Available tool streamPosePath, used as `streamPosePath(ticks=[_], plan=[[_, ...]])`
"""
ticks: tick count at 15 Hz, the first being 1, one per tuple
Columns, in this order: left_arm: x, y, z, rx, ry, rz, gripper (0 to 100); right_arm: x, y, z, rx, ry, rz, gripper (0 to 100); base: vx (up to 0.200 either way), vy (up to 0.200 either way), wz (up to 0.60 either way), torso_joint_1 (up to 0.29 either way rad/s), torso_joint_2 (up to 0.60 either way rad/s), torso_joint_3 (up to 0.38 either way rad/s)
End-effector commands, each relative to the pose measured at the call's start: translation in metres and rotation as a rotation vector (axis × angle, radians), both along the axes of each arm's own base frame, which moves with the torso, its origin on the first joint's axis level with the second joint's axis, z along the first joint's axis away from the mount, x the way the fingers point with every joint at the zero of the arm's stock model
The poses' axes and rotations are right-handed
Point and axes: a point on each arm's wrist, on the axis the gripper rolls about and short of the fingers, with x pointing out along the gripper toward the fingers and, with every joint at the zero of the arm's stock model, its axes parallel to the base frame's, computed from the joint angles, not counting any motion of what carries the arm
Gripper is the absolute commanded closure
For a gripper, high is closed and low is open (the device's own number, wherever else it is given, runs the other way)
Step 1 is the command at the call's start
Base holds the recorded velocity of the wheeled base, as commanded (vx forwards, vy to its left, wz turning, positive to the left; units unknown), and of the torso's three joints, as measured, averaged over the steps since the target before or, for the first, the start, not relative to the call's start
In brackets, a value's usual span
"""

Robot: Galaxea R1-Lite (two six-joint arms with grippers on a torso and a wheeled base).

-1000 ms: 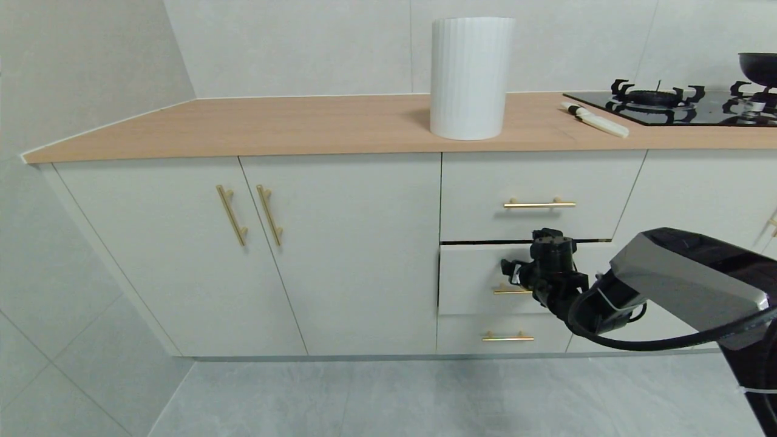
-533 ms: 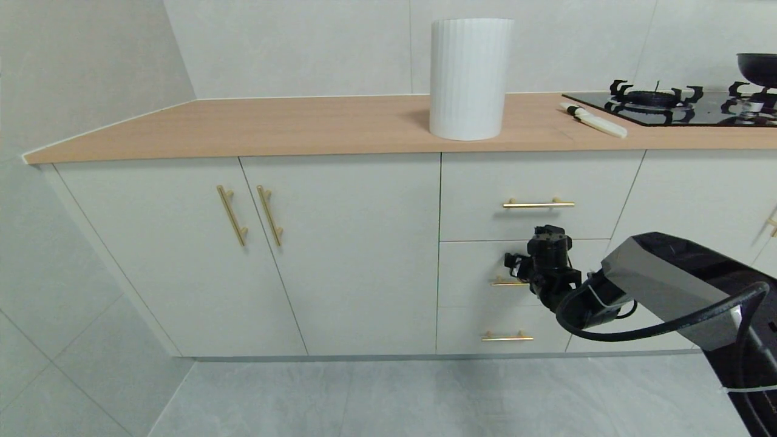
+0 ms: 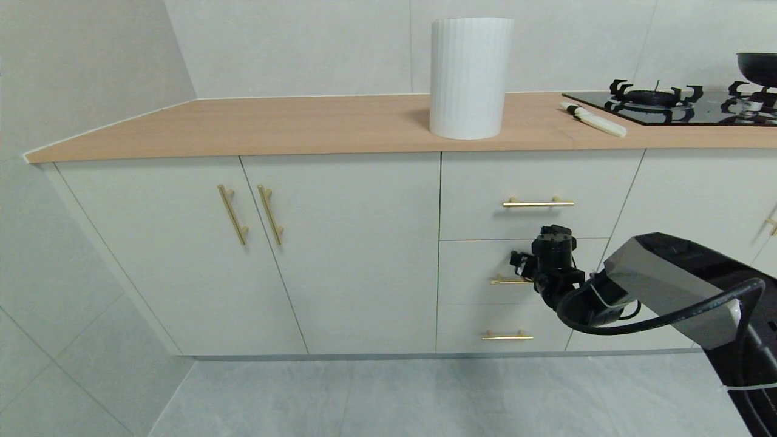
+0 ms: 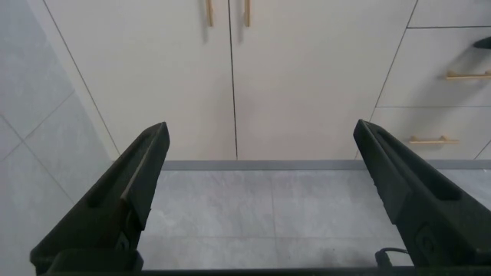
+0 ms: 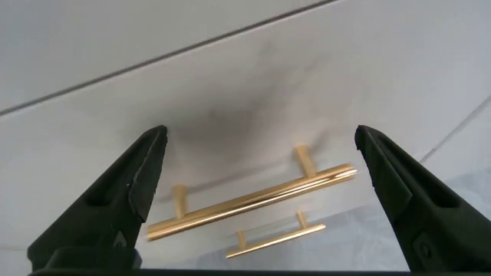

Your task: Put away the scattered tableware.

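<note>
At the drawer stack under the counter [image 3: 273, 124], the right gripper [image 5: 258, 142] is hanging close in front of the middle drawer [image 3: 470, 267], which is sitting flush with its neighbours. Its jaws are standing wide apart and holding nothing; the brass handle [image 5: 253, 201] is showing in the gap between the fingers, clear of both. On the counter, the pale utensil [image 3: 593, 119] is lying flat just beside the black hob [image 3: 668, 112], well above and apart from that gripper. A tall white ribbed cylinder [image 3: 467, 76] is standing upright to the utensil's left, near the counter's front edge. A dark pan [image 3: 759, 64] is sitting at the hob's right end. The left gripper [image 4: 259, 130] is hanging low over the grey floor [image 4: 245, 207], facing the two cupboard doors [image 4: 307, 77], jaws spread wide and carrying nothing
</note>
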Motion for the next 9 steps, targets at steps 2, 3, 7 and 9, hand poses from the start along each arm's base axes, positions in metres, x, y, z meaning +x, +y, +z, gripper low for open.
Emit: streamPosePath(ticks=[2, 3, 7, 9], plan=[[0.0, 0.0, 0.0, -0.001, 0.0, 0.001, 0, -0.037, -0.005, 0.037, -0.002, 0.04, 0.045, 0, 0.0, 0.0, 0.0, 0.0, 0.0, 0.0], [0.0, 0.0, 0.0, -0.001, 0.0, 0.001, 0, -0.049, -0.006, 0.049, -0.001, 0.046, 0.066, 0, 0.0, 0.0, 0.0, 0.0, 0.0, 0.0], [0.0, 0.0, 0.0, -0.001, 0.0, 0.001, 0, -0.124, -0.018, 0.112, -0.008, 0.055, 0.091, 0, 0.0, 0.0, 0.0, 0.0, 0.0, 0.0], [0.0, 0.0, 0.0, -0.001, 0.0, 0.001, 0, -0.175, -0.026, 0.146, -0.027, 0.003, 0.116, 0, 0.0, 0.0, 0.0, 0.0, 0.0, 0.0]])
